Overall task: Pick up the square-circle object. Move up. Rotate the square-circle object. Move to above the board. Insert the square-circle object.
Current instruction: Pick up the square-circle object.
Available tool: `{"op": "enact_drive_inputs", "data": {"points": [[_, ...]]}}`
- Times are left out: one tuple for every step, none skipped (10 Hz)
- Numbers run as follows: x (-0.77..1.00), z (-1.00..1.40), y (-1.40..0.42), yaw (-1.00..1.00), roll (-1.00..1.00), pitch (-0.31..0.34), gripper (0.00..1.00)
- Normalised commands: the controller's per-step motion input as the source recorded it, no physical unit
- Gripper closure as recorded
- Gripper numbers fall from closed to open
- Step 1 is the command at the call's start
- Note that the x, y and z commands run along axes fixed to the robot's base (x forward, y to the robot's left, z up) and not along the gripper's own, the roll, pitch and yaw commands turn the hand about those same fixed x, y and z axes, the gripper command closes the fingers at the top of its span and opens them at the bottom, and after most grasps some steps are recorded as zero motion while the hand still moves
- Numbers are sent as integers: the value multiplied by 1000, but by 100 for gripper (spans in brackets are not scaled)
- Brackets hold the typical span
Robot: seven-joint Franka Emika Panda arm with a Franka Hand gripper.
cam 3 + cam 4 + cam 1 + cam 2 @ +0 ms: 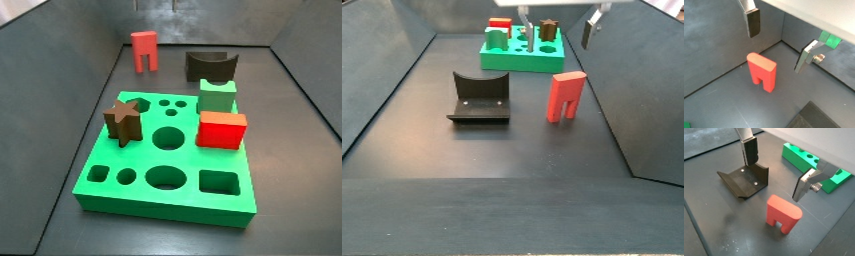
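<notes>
The square-circle object is a salmon-red upright piece with two legs. It stands on the dark floor in both wrist views and in both side views. My gripper is open and empty, hanging above the piece with its fingers apart on either side. In a side view the gripper shows at the top edge, above the piece. The green board lies apart from the piece.
The dark fixture stands beside the piece. On the board sit a brown star, a red cube and a small green block. Grey walls enclose the floor.
</notes>
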Motion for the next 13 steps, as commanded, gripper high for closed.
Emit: {"op": "enact_drive_inputs", "data": {"points": [[-117, -260, -103, 134, 59, -74, 0], [-80, -257, -89, 163, 49, -64, 0], [-94, -266, -60, 174, 37, -64, 0], [-80, -229, -46, 206, 47, -53, 0], [-54, -223, -40, 203, 27, -50, 0], [-40, -197, -29, 206, 7, -49, 0], [0, -140, -51, 214, 0, -34, 0], [0, -191, -77, 237, 0, -33, 0], [0, -163, -57, 220, 0, -30, 0], [0, -137, -37, 200, 0, -27, 0], [0, -163, -37, 191, 0, -27, 0], [0, -183, -23, 160, 0, -31, 0], [0, -180, 0, 151, 0, -24, 0]]}}
